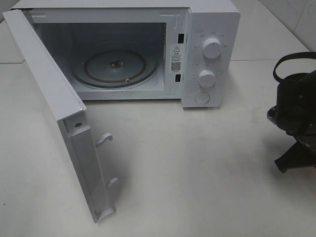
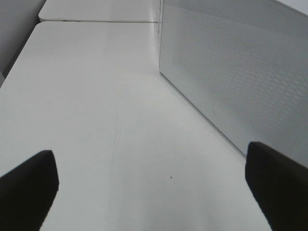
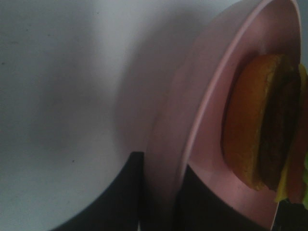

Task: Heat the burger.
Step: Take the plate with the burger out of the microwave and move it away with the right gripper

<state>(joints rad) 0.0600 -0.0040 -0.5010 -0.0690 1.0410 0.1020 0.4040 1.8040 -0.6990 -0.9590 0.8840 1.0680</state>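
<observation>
The burger (image 3: 260,125), with a brown bun, dark patty and a bit of green lettuce, lies on a pink plate (image 3: 202,91); both show only in the right wrist view. My right gripper (image 3: 161,204) is shut on the plate's rim, one dark finger (image 3: 120,197) under it and one above. In the high view only the right arm (image 1: 296,118) shows, at the right edge; plate and burger are out of that view. My left gripper (image 2: 154,192) is open and empty, low over the white table.
A white microwave (image 1: 210,29) stands at the back, its door (image 1: 54,108) swung wide open toward the front left. Its glass turntable (image 1: 116,66) is bare. The door's perforated panel (image 2: 240,72) is close beside my left gripper. Two knobs (image 1: 212,48) are on the right panel.
</observation>
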